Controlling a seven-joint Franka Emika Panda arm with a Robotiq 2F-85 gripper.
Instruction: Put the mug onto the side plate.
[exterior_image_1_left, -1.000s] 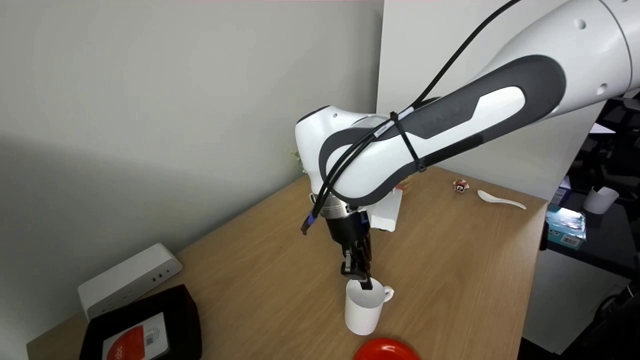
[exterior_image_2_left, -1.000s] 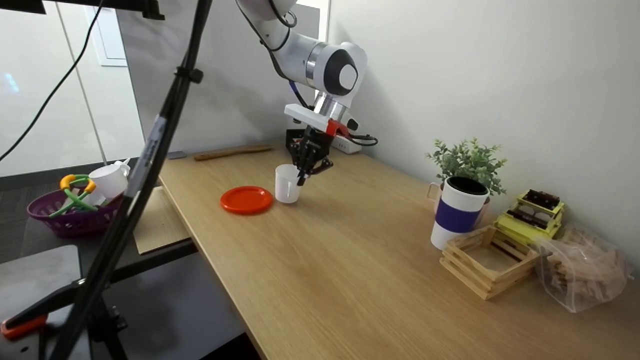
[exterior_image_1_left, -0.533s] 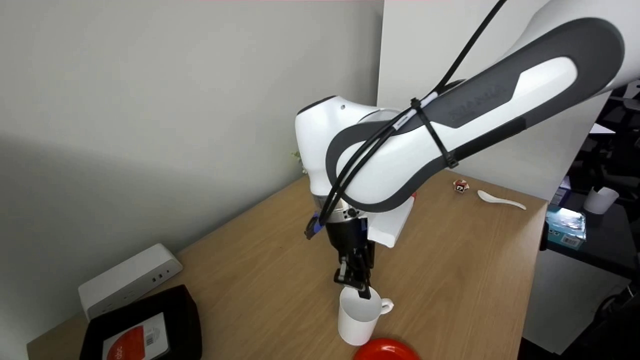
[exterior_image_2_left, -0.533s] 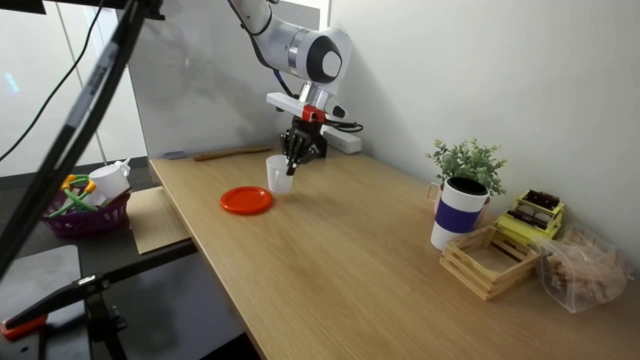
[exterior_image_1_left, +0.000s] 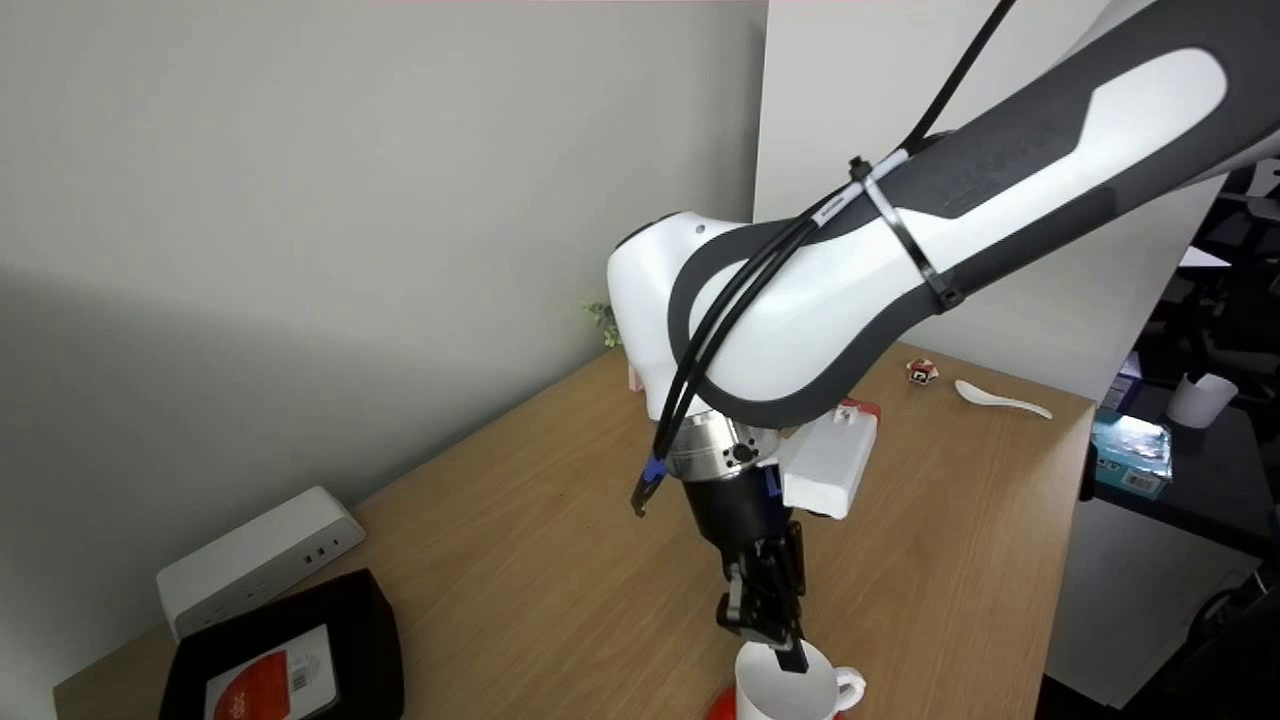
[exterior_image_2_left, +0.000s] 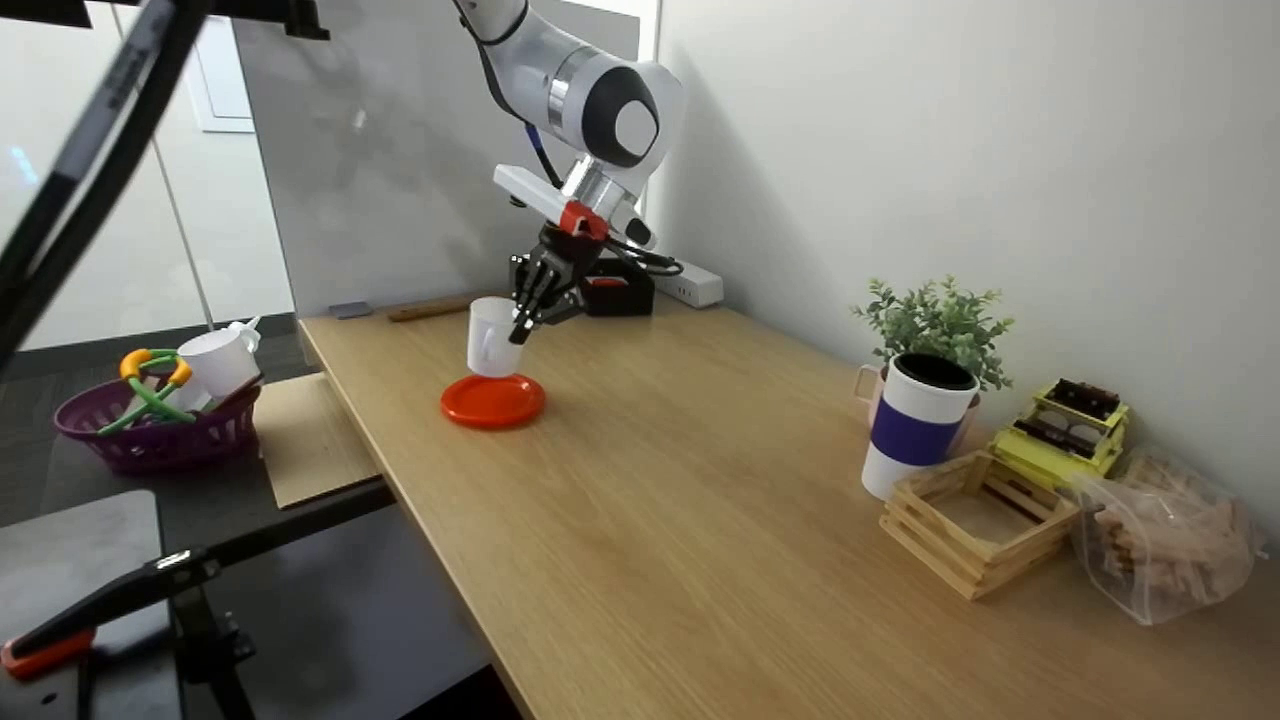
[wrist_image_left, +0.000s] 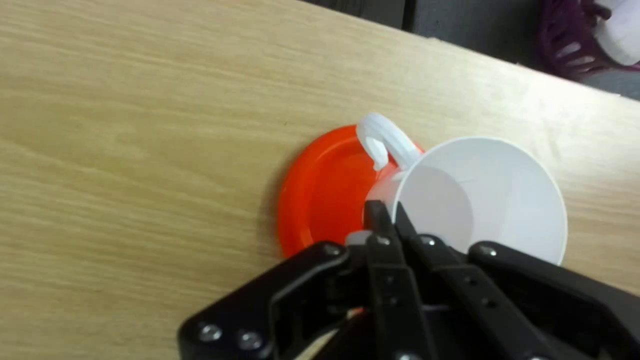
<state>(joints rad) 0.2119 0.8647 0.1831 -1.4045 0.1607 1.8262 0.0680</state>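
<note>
— What is held at this moment?

— A plain white, roughly cylindrical mug (wrist_image_left: 495, 195), apparently ceramic. Its wall is pinched between slender black fingers (wrist_image_left: 384, 250), seemingly metal, that are set nearly together, one tip inside the rim.

— And where is the mug?

— Seemingly above a glossy red round plate (exterior_image_2_left: 495, 403), perhaps plastic, that is carried by the pale wood-grained counter (exterior_image_2_left: 700, 520). In an exterior view the base (exterior_image_2_left: 494, 366) is seen against the plate's far edge; a gap underneath is suggested, but how well it is centred cannot be told.

— What could be spoiled by lowering it?

— If it were landed off-centre, the base could be caught on the plate's raised lip and the mug tipped.

— And by the grip?

— Only one side is held, so the mug could be twisted about the fingers if the plate were met unevenly. Were they parted too early, it could be dropped; were they drawn away sideways, it could be dragged along by the inner one.
</note>
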